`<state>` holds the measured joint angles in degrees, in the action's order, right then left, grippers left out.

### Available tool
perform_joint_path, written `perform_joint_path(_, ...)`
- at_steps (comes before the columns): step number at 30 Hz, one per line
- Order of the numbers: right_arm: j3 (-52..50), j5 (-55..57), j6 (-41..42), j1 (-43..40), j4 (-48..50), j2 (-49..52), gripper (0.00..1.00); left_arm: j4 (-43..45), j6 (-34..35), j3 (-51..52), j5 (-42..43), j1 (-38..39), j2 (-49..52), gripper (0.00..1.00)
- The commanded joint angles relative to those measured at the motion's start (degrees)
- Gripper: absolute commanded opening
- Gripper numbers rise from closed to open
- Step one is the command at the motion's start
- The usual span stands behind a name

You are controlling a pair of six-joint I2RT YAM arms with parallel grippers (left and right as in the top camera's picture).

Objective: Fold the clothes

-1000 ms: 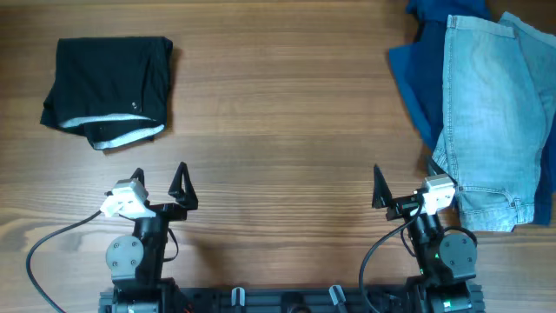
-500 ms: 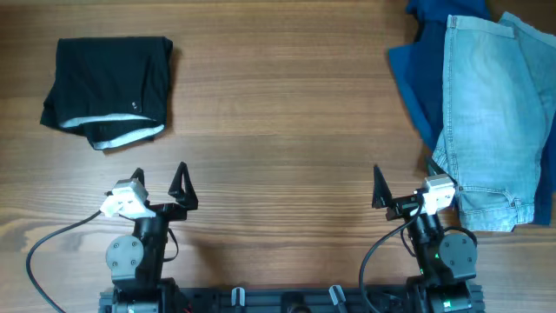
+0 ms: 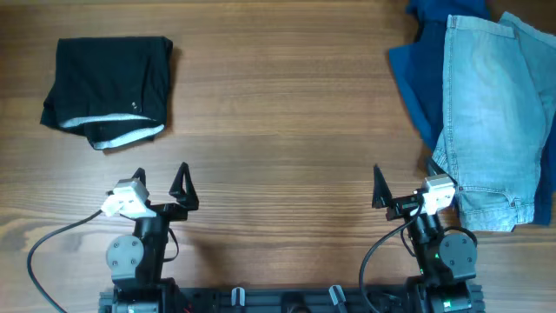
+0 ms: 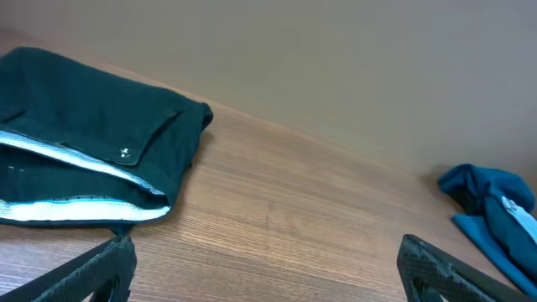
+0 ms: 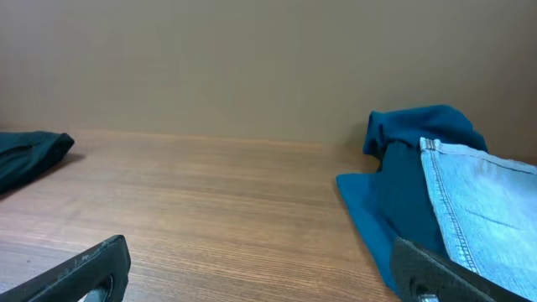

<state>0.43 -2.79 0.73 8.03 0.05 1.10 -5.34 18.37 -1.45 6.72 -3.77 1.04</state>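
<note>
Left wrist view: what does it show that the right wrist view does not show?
Only the left wrist view shows the white trim of the folded black fabric garment. Only the right wrist view clearly shows the pale-blue denim shorts. Both show the brown wooden table, the crumpled dark blue cloth garment and some of the black garment.

Even, soft light, bright enough; faint shadows under the arms. Overhead view sharp; wrist views slightly soft. No glare.

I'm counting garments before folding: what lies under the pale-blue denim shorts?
A dark blue cloth garment lies under the pale-blue denim shorts, sticking out along one long side and the far end. Whether anything else lies beneath is covered.
</note>
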Motion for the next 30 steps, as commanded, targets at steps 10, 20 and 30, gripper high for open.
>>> perform_joint_path(10,-0.11,0.35,-0.15,-0.24,3.74,-0.09,1.00,1.95,0.13,0.37,3.56,-0.20,1.77,1.00)
perform_joint_path(20,35.12,-5.22,-5.29,-0.24,-2.25,29.35,1.00,-2.49,-0.13,-29.29,4.37,-0.20,35.56,1.00)
perform_joint_path(30,75.08,-7.63,-2.64,-0.24,-35.36,78.62,1.00,-35.85,-7.98,-73.44,6.97,1.53,84.80,1.00)
